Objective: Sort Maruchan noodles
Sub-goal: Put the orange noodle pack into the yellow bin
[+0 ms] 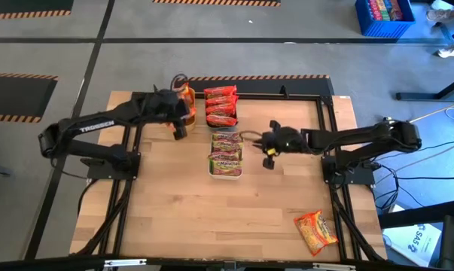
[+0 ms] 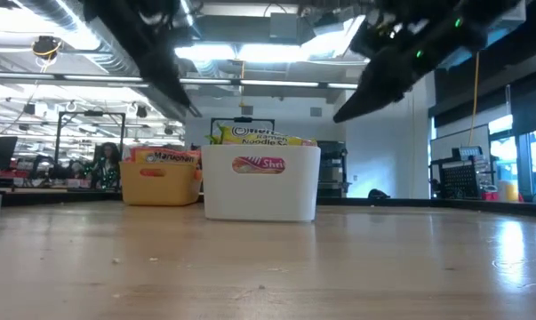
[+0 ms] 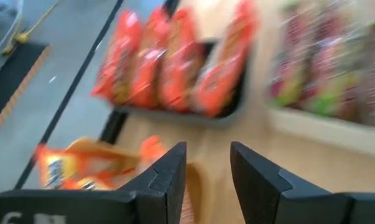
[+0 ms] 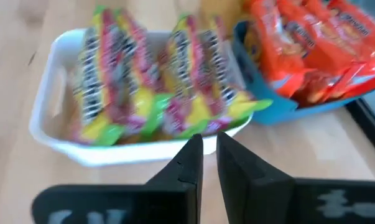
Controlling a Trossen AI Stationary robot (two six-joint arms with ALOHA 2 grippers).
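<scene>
The Maruchan noodles stand sorted in trays at the table's far middle. Orange packets (image 1: 186, 99) fill a yellow tray (image 2: 159, 185), red packets (image 1: 220, 105) a blue tray (image 4: 271, 112), and green-pink packets (image 1: 226, 154) a white tray (image 2: 260, 191). One orange packet (image 1: 315, 230) lies flat near the front right corner. My left gripper (image 3: 208, 180) hovers open beside the yellow tray (image 1: 183, 126), holding nothing. My right gripper (image 4: 209, 148) is shut and empty, just right of the white tray (image 1: 261, 141).
Bare wood stretches across the near half of the table (image 1: 211, 218). A black frame rail (image 1: 317, 98) runs round the table's far and side edges. A blue crate (image 1: 385, 16) stands on the floor beyond the far right corner.
</scene>
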